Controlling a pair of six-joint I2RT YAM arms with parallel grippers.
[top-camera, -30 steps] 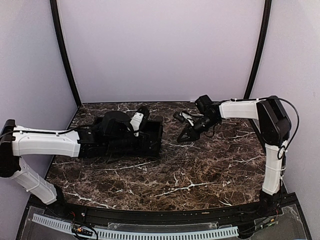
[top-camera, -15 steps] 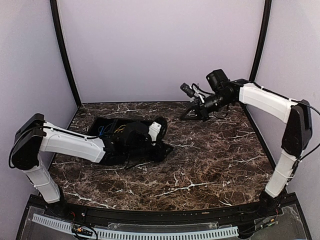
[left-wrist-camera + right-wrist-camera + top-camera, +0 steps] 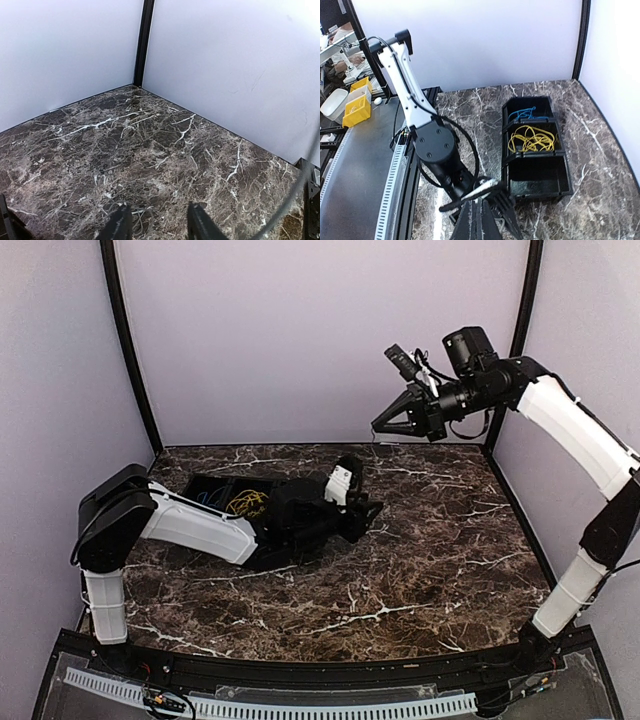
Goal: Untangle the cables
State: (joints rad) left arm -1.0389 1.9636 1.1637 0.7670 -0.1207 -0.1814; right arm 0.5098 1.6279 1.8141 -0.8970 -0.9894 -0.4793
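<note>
The yellow cable (image 3: 532,140) and the blue cable (image 3: 526,114) lie in separate compartments of a black tray (image 3: 504,150). The top view also shows the yellow cable (image 3: 248,503) and the blue cable (image 3: 208,498). Thin loops of the black cable (image 3: 137,212) lie on the marble between the fingers of my left gripper (image 3: 159,225), which is open and low over the table, right of the tray (image 3: 200,480). My right gripper (image 3: 383,428) is shut and raised high at the back right. A thin dark strand (image 3: 300,182) rises from the table toward it.
The tray's near compartment (image 3: 537,172) holds no cable. My left arm (image 3: 200,525) stretches across the tray's front edge. Purple walls and black corner posts (image 3: 130,350) close in the marble table (image 3: 400,580). Yellow bins (image 3: 356,107) sit outside the cell.
My right gripper has closed near the table and risen high toward the back right. My left arm has swept rightward out of the tray toward the table's middle.
</note>
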